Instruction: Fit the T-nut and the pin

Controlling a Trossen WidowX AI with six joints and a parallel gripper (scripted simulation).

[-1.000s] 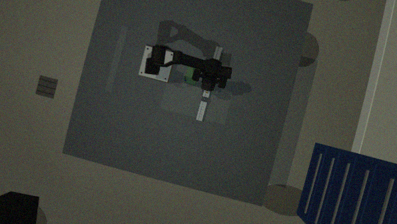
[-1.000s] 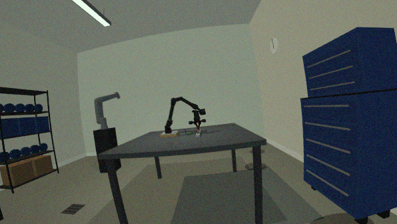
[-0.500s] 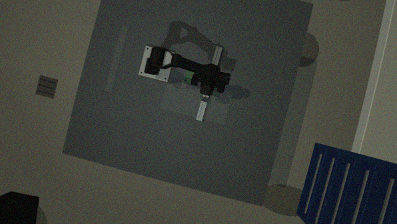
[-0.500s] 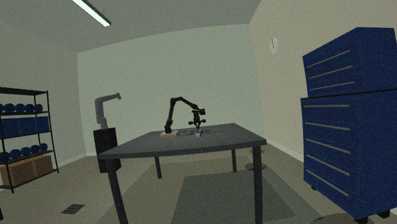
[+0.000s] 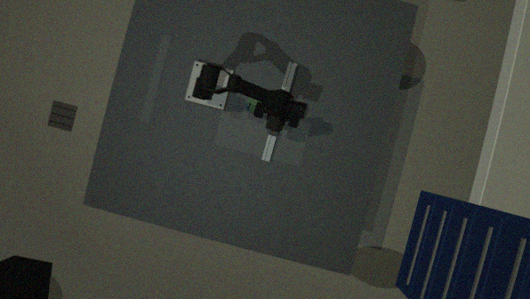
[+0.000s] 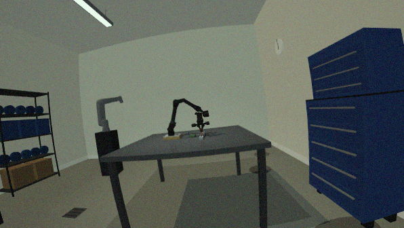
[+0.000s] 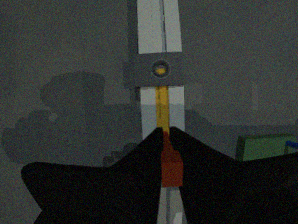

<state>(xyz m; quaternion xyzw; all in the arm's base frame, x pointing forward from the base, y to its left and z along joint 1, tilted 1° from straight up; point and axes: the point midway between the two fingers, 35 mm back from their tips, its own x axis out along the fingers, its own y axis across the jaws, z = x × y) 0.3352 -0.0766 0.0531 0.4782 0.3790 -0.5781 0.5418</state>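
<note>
On my counter (image 5: 200, 196) (image 6: 146, 149) I count one arm (image 5: 255, 90) (image 6: 174, 115) on one base plate (image 5: 193, 87) (image 6: 179, 137) toward the left edge, with one gripper (image 5: 274, 132) (image 6: 201, 130) (image 7: 165, 132) of two fingers. There is one rail (image 5: 269, 148) (image 6: 201, 138) (image 7: 150, 25), one bracket (image 7: 176, 70), one brass T-nut (image 7: 163, 107) with one orange handle (image 7: 172, 173), one green tray (image 5: 253, 103) (image 6: 192, 136) (image 7: 262, 147) and one blue pin (image 7: 291, 145). Four legs show below. Past the left edge I have one shelf unit (image 6: 53, 136) with ten blue balls, five per row; by the near left corner, one black pedestal (image 6: 108, 144) with one grey arm (image 6: 101, 110). Past the right edge, one blue cabinet (image 5: 477, 254) (image 6: 379, 142) shows eight handles.
</note>
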